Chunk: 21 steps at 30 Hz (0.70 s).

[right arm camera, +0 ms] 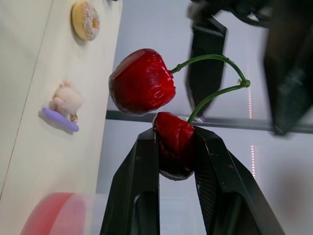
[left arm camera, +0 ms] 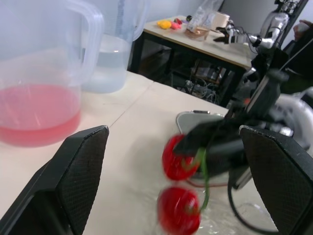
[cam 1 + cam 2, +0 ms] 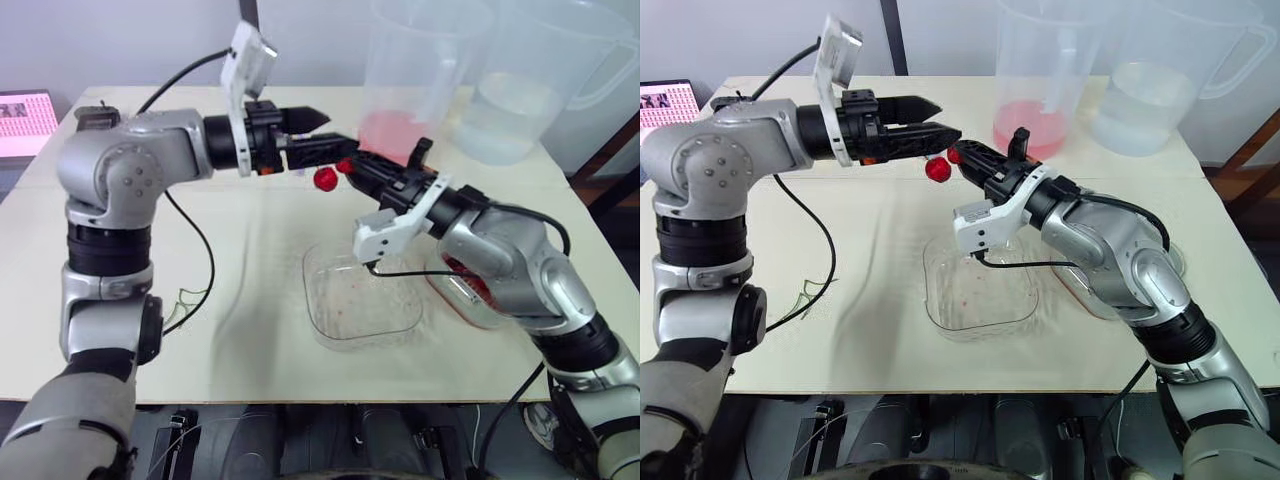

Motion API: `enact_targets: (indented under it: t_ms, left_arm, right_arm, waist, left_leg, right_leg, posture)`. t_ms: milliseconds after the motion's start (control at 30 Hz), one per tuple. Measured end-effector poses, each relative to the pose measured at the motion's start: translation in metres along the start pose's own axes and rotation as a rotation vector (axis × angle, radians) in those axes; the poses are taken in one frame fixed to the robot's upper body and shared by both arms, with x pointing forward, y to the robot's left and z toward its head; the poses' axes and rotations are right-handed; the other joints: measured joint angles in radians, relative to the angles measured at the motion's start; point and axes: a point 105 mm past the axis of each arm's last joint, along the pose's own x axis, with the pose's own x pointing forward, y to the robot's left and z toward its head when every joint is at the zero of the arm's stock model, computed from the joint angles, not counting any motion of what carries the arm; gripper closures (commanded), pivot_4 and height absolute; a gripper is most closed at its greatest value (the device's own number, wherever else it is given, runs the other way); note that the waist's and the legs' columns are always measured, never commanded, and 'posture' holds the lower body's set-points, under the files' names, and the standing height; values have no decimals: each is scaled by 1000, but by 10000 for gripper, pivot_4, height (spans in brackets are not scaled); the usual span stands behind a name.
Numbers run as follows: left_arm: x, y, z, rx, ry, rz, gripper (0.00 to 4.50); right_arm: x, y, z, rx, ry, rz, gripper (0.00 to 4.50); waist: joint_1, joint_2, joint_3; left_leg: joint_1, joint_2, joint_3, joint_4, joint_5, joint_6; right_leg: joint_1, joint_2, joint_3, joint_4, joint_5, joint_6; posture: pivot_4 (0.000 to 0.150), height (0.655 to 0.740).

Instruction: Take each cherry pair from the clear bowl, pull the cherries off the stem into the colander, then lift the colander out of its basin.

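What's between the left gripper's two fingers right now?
The cherry pair, seen in the left wrist view. It hangs between the open fingers of the left gripper, touching neither, while the right gripper is shut on one cherry.

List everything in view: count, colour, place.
cherry pair: one, two red cherries on a green stem, in the air between the pincers
clear bowl: one, clear, mid table
colander and basin: one set, red showing, under the right forearm
pink-liquid jug: one, clear, far side of the table
water jug: one, clear, beside it
table: one, cream
screen: one, pink, far left
left pincer: black, open
right pincer: black, shut on one cherry
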Motion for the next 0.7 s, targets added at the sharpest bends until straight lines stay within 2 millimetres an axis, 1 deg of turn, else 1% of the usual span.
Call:
enact_targets:
  t_ms: [33, 67, 100, 133, 233, 300, 333, 500, 700]
  left_arm:
    - [0, 0, 0, -2, 2, 5, 0]
    - [0, 1, 0, -3, 4, 11, 5579]
    - [0, 1, -1, -3, 5, 13, 9030]
    - [0, 1, -1, -3, 6, 14, 13648]
    - [-2, 1, -1, 5, 11, 17, 28699]
    - [-3, 2, -1, 8, 14, 21, 39526]
    - [-3, 2, -2, 8, 17, 23, 44092]
    - [-4, 4, -7, 4, 33, 34, 44092]
    - [-4, 3, -7, 3, 33, 27, 44092]
  right_arm:
    - [0, 0, -1, -1, 2, 2, 37670]
    - [0, 0, -1, -3, 4, 2, 37884]
    - [0, 0, -1, -5, 4, 2, 37884]
    - [0, 1, -2, -5, 4, 3, 37884]
    - [0, 2, -2, -4, 5, 9, 37884]
    - [0, 2, -2, -3, 3, 11, 37884]
    - [0, 2, -1, 0, 3, 9, 37884]
    - [0, 2, -2, 12, 6, 17, 37884]
    - [0, 0, -4, 19, 14, 16, 37884]
  waist:
    - [0, 0, 0]
    - [0, 0, 0]
    - [-1, 0, 0]
    - [-2, 0, 0]
    - [-2, 0, 0]
    - [-1, 0, 0]
    - [-1, 0, 0]
    - [-1, 0, 0]
    - [-1, 0, 0]
  left_leg:
    - [0, 0, 0, 0, 0, 0]
    - [0, 0, 0, 0, 0, 0]
    - [0, 0, 0, 0, 0, 0]
    - [1, 0, 0, 0, 0, 0]
    - [1, 0, 0, 0, 0, 0]
    - [1, 0, 0, 0, 0, 0]
    - [1, 0, 0, 0, 0, 0]
    - [1, 0, 0, 0, 0, 0]
    - [1, 0, 0, 0, 0, 0]
  right_leg:
    - [0, 0, 0, 0, 0, 0]
    - [0, 0, 0, 0, 0, 0]
    - [0, 0, 0, 1, 0, 0]
    - [0, 0, 0, 2, 0, 0]
    - [0, 0, 0, 3, 0, 0]
    - [0, 0, 0, 3, 0, 0]
    - [0, 0, 0, 3, 0, 0]
    - [0, 0, 0, 3, 0, 0]
    - [0, 0, 0, 3, 0, 0]
  posture:
    - [1500, 7400]
    - [1500, 7400]
    - [1500, 7400]
    - [1500, 7400]
    - [1500, 7400]
    - [1500, 7400]
    - [1500, 7400]
    - [1500, 7400]
    - [1500, 7400]
